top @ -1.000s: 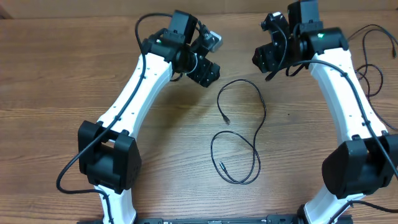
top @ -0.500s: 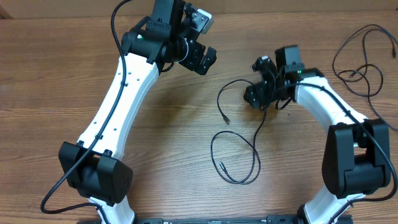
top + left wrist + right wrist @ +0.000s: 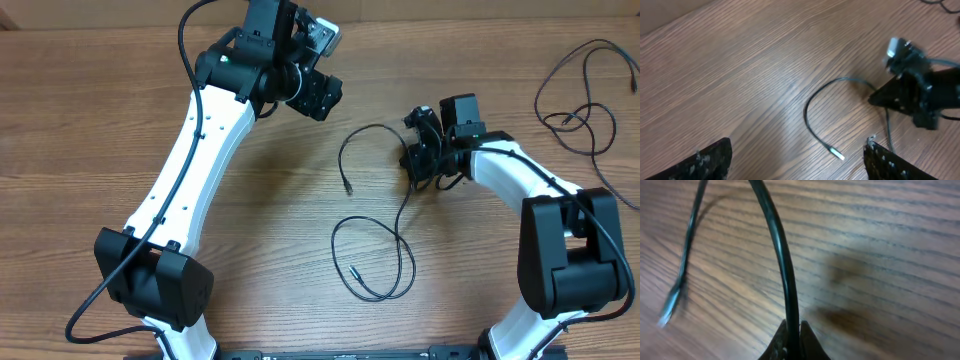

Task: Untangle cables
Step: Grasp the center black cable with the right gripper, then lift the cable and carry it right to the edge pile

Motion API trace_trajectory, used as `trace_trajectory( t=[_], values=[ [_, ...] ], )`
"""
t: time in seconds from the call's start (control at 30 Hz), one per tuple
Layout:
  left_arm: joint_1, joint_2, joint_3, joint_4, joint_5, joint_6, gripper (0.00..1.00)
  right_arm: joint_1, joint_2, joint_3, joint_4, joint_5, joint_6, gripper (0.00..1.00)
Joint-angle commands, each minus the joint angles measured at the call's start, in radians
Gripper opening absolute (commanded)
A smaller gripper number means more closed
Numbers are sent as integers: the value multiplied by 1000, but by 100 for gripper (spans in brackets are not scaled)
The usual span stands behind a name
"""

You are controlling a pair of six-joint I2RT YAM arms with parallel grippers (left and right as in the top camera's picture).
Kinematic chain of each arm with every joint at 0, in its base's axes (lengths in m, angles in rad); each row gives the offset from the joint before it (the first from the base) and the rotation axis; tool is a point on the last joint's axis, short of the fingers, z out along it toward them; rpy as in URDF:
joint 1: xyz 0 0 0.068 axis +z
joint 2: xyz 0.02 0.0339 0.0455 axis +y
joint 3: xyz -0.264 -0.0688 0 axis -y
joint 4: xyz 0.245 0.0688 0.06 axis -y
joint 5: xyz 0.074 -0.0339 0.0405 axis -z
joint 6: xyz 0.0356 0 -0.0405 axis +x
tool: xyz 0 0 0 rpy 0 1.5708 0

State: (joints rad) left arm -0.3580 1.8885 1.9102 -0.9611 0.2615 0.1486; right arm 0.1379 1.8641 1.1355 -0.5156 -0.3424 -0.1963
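The right gripper (image 3: 791,339) was standing apart over the middle cable (image 3: 782,251) half a second ago; now its jaws are pinched together on the cord, which the right wrist view shows rising straight out of the closed tips. The grab has already tugged the line. Seen from overhead, the upper arc and its silver plug (image 3: 348,188) have slid a little toward 9 o'clock on the table (image 3: 100,120), and the lower loop (image 3: 412,262) at about 6 o'clock has shifted the same way. This cable lies near the table's centre, with the right gripper (image 3: 420,160) holding it where the arc meets the loop. A second cable (image 3: 538,98) lies well apart at 2 o'clock, untouched. The left gripper (image 3: 320,95) hovers at 11 o'clock with its fingers (image 3: 710,160) spread wide and nothing between them. With one secure hold made, the likely next step is to draw the cord so that its one crossing opens; a sharp pull might tighten the loop instead
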Motion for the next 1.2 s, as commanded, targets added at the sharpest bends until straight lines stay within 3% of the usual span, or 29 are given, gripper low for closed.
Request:
trace_trajectory(
  t=[0.0,0.23,0.47,0.73,0.97,1.17],
  values=[
    [-1,-13,17,-15,-63,-5,81,-4,-79,202,-103,-10,65,4],
    [-1,-13,17,-29,-63,11,80,-5,-153,806,-460,252,121,4],
    [-2,-13,17,-37,-62,11,82,-25,-153,1272,-572,468,37,4],
    [-1,-13,17,-58,-63,14,84,-274,-159,1450,-560,475,38,4],
    [-1,-13,17,-51,-62,50,85,-531,-207,1622,-434,361,43,4],
    [-1,-12,17,-53,-63,51,85,-689,-235,1644,-261,347,38,4]
  ],
)
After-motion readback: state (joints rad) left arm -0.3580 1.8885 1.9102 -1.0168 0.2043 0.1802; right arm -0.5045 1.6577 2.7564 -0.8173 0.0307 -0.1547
